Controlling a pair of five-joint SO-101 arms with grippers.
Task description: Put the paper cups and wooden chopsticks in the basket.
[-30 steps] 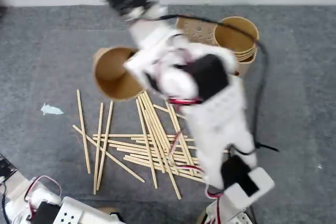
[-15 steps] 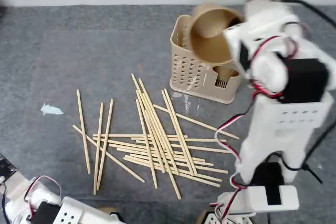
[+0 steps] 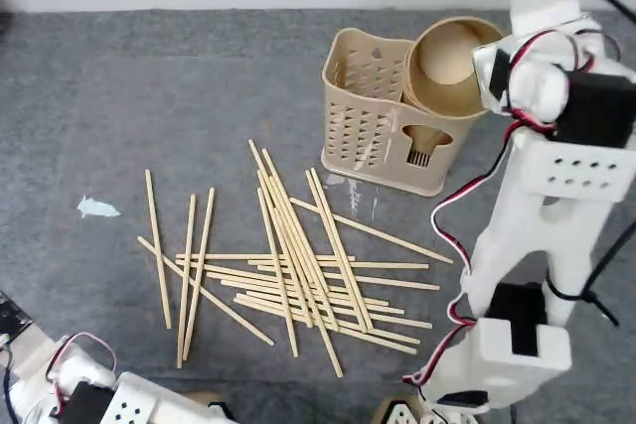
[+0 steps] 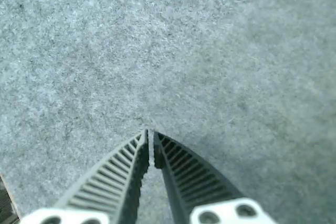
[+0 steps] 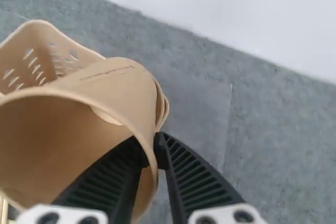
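The paper cup hangs tilted over the right end of the basket, its mouth turned up and leftward; whether it touches the basket cannot be told; the right end effector pinches the cup's wall, one finger inside and one outside. The basket stands at the far right of the grey surface; the wooden chopsticks lie scattered nearer and to its left, many crossing; a small paper scrap lies farther left. The left end effector hangs over bare surface, fingers pressed together.
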